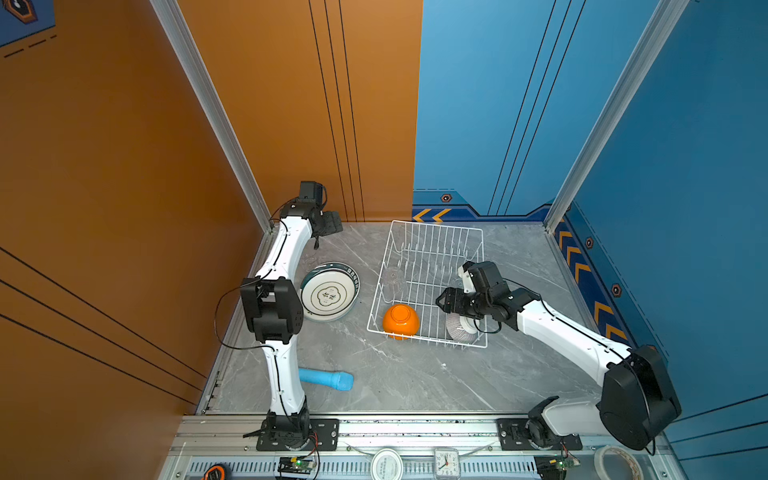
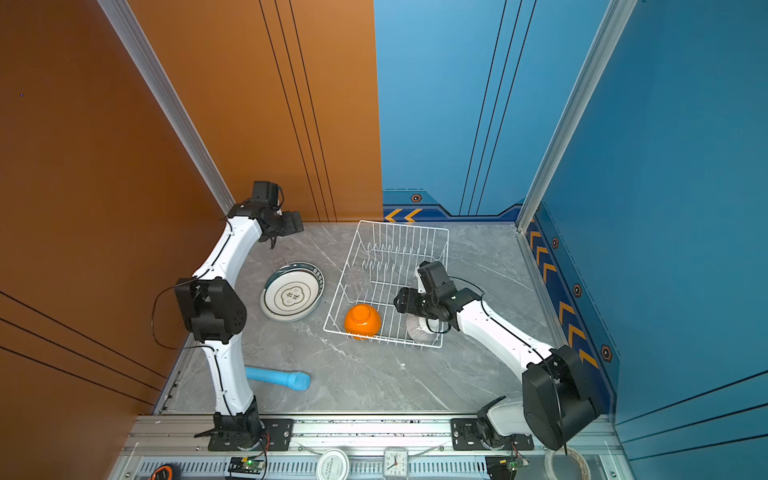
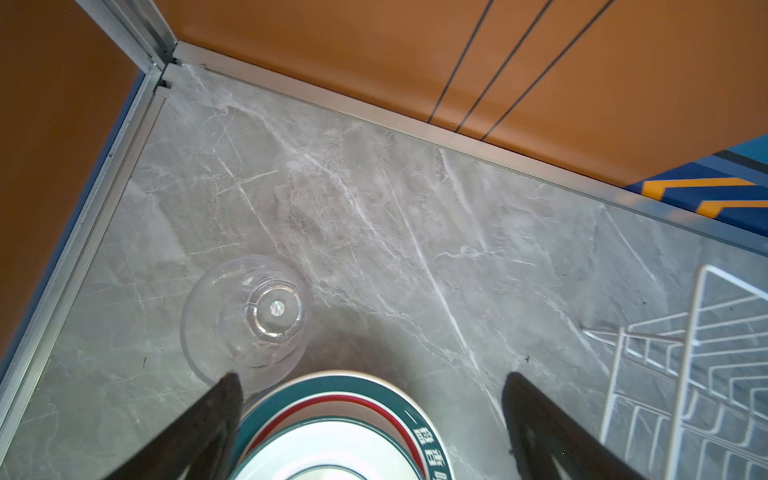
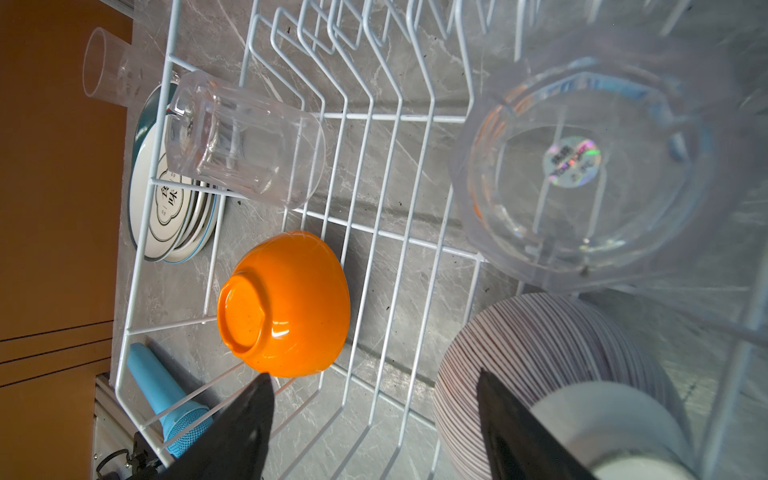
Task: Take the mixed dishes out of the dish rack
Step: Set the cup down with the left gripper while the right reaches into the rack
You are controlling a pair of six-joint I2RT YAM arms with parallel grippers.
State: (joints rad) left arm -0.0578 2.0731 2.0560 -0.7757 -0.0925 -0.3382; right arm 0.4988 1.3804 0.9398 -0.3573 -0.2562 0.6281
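The white wire dish rack (image 1: 432,232) (image 2: 399,232) stands at the back of the table. Inside it are an upturned orange bowl (image 1: 401,321) (image 4: 286,303), a grey-striped bowl (image 1: 460,329) (image 4: 540,353) and two clear tumblers (image 4: 245,141) (image 4: 582,166). My right gripper (image 1: 441,299) (image 4: 374,380) hangs open over the rack floor between the two bowls, holding nothing. A stack of patterned plates (image 1: 329,293) (image 3: 340,428) lies left of the rack, with a third tumbler (image 3: 245,320) upright beside it. My left gripper (image 1: 332,222) (image 3: 374,386) is open and empty above them, near the back wall.
A light-blue cylinder (image 1: 326,379) (image 4: 166,399) lies on the grey marble table (image 1: 415,382) in front of the left arm. Orange and blue walls close the back and sides. A clock (image 1: 446,461) and a tape roll (image 1: 615,459) sit on the front rail.
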